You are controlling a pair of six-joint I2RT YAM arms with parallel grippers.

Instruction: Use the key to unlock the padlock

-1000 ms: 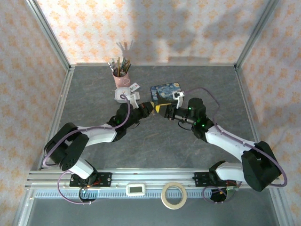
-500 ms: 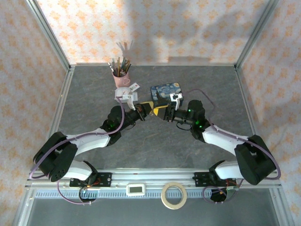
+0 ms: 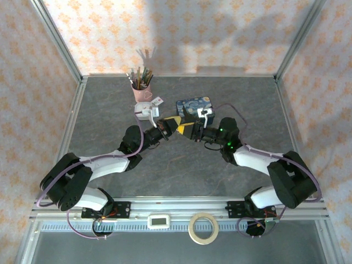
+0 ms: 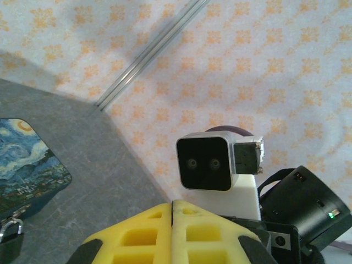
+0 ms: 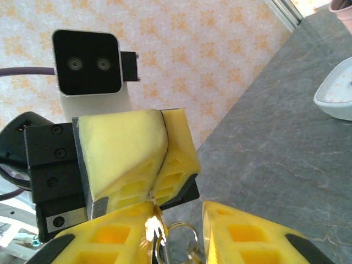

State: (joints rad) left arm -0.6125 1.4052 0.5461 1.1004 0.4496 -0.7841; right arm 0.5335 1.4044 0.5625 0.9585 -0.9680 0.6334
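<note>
My left gripper [image 3: 172, 125] and right gripper [image 3: 186, 127] meet tip to tip above the table, just in front of the blue painted box [image 3: 193, 106]. The left gripper [image 5: 155, 187] is shut, and the thin silvery key [image 5: 154, 220] pokes out from between its yellow pads. The key and its ring [image 5: 177, 237] hang inside my right gripper [image 5: 179, 212], whose jaws stand apart; the blade lies against one pad and there is a gap to the other. In the left wrist view the shut left gripper [image 4: 172, 204] faces the right wrist camera. The small dark padlock [image 4: 10, 243] hangs at the edge of the blue box [image 4: 27, 159].
A pink cup of brushes [image 3: 141, 88], a white dish [image 3: 144, 111] and a white tag [image 3: 158, 102] stand behind the left gripper. A tape roll [image 3: 203, 227] and a small white device [image 3: 160, 221] lie on the front rail. Patterned walls enclose the table.
The left gripper has risen while staying tip to tip with the right. The left arm's elbow has swung lower and leftward.
</note>
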